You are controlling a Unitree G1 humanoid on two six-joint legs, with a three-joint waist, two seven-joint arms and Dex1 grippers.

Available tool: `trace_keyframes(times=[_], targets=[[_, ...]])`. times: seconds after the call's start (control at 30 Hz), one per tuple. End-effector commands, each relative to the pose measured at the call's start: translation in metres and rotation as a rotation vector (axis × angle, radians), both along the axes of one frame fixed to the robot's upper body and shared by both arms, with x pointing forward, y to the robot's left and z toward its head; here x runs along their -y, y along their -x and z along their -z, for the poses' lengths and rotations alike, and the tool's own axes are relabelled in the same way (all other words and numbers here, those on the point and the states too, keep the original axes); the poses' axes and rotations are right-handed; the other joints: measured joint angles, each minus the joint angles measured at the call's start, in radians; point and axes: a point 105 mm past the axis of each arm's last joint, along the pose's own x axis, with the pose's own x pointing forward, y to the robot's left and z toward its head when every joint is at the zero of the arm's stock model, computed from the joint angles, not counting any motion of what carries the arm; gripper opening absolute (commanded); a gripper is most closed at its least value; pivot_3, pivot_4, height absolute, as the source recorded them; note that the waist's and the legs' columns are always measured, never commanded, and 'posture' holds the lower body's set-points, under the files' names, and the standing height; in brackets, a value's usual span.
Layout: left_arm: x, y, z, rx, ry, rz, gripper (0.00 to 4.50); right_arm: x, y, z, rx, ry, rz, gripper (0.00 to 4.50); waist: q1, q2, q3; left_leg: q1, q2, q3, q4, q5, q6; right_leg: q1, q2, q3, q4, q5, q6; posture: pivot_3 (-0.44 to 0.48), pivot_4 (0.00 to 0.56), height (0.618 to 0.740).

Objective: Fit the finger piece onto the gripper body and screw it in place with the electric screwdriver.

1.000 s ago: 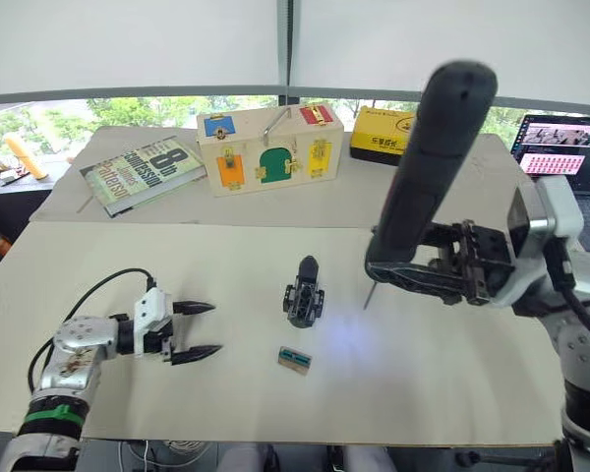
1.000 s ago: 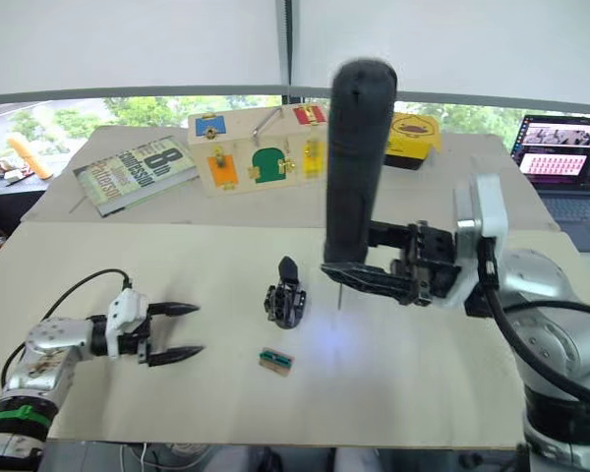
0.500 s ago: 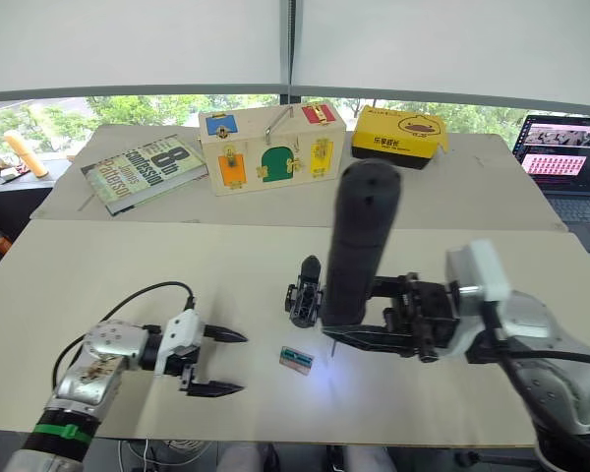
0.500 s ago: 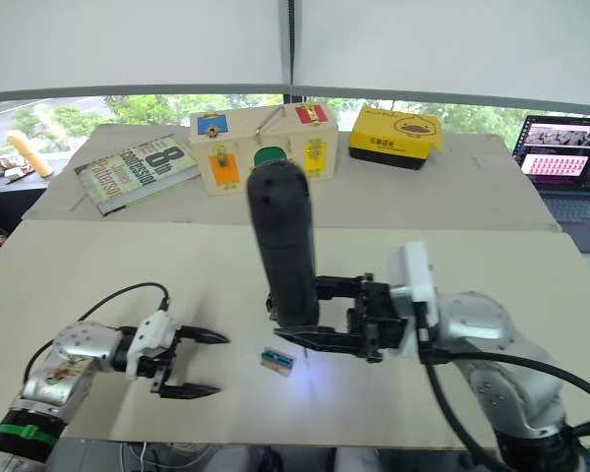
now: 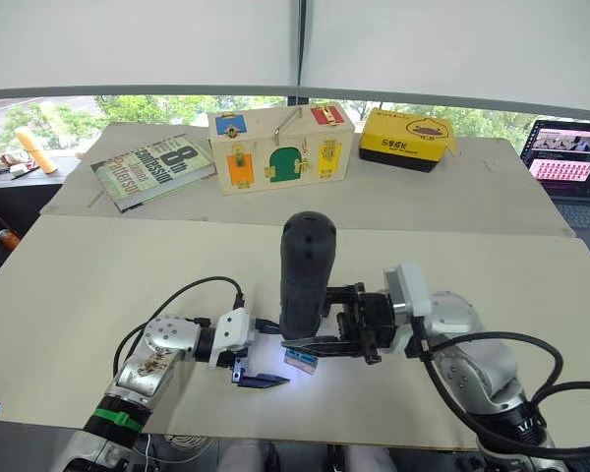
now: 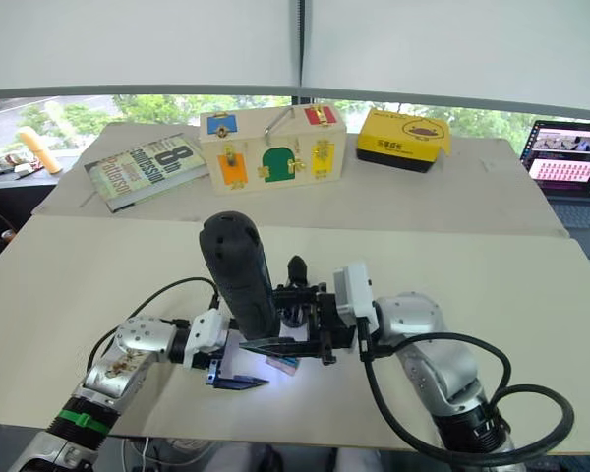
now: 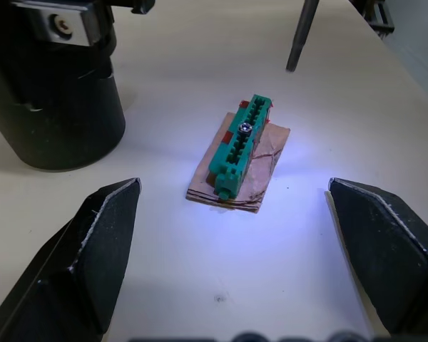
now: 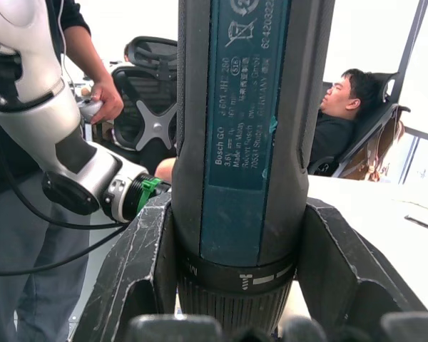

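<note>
Your right gripper (image 5: pixel 320 346) clamps the electric screwdriver (image 5: pixel 305 275) upright, bit lighting the green-and-tan block (image 7: pixel 240 154), which your left gripper's (image 7: pixel 235 235) spread fingers straddle ready to steady it.

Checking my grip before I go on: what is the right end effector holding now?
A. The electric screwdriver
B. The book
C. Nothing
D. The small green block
A. The right end effector is shut on the electric screwdriver, which stands upright in it; the small green block lies free on the table between the left end effector's open fingers.

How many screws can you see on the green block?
1: a single screw sits on top of the green block, between the open left hand's fingers. Others may be hidden.
</note>
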Motion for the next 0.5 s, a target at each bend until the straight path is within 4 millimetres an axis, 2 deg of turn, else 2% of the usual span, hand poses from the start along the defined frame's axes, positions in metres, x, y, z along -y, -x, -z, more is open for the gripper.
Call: trace_keyframes(times=[0.03,0.23,0.5], targets=[[0.004,0.006,0.013,-0.043,-0.019,0.015,4.46,-0.001,0.003,-0.008,0.069,-0.03,-0.016,1.91,0.0,0.0,0.0,0.0,0.0,0.0,0.0,0.0,0.0,0.0,0.0,0.0,0.0,0.0,0.0,0.0,0.15,0.74],[0.007,0.006,0.017,-0.047,-0.009,0.014,4.46,0.001,-0.001,0.002,0.072,-0.002,-0.003,1.91,0.002,0.0,0.0,0.0,0.0,0.0,0.0,0.0,0.0,0.0,-0.001,0.0,0.0,0.0,0.0,0.0,0.15,0.74],[0.011,0.007,0.017,-0.062,0.002,0.021,4.46,0.004,-0.004,0.003,0.085,0.005,0.002,1.91,0.003,0.001,0.0,0.001,0.0,0.0,0.001,0.0,0.001,0.001,-0.002,0.0,0.0,0.0,0.001,0.0,0.15,0.74]])
